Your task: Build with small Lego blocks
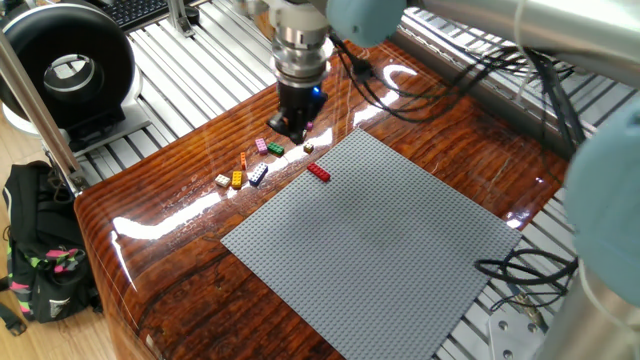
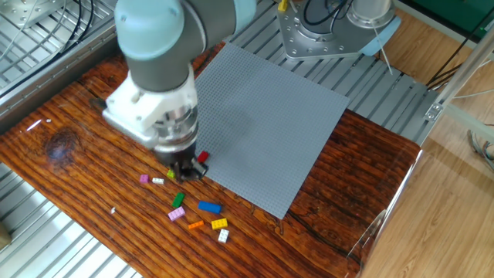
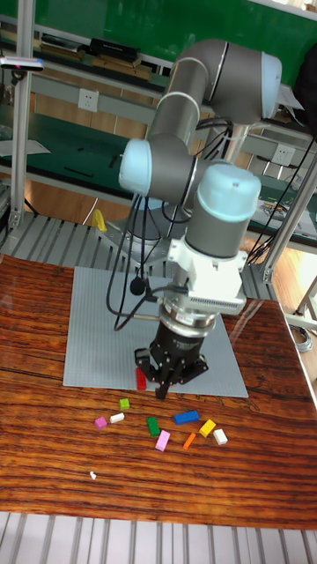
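My gripper (image 1: 290,130) (image 2: 184,171) (image 3: 161,388) hangs low over the wooden table just off the edge of the grey baseplate (image 1: 380,240), nearly shut and holding nothing. A red brick (image 1: 318,172) (image 2: 202,157) (image 3: 140,379) lies on the plate's edge right beside it. The other small Lego blocks lie loose on the wood: a lime one (image 3: 124,404) closest to the fingers, then pink (image 2: 143,179), white (image 2: 158,181), green (image 2: 178,200), blue (image 2: 209,207), orange (image 2: 195,225) and yellow (image 2: 220,224).
The arm's own body hides part of the plate's near corner in the other fixed view. Cables (image 1: 520,265) trail by the plate's far side. A black round device (image 1: 65,70) and a backpack (image 1: 40,265) stand off the table's end.
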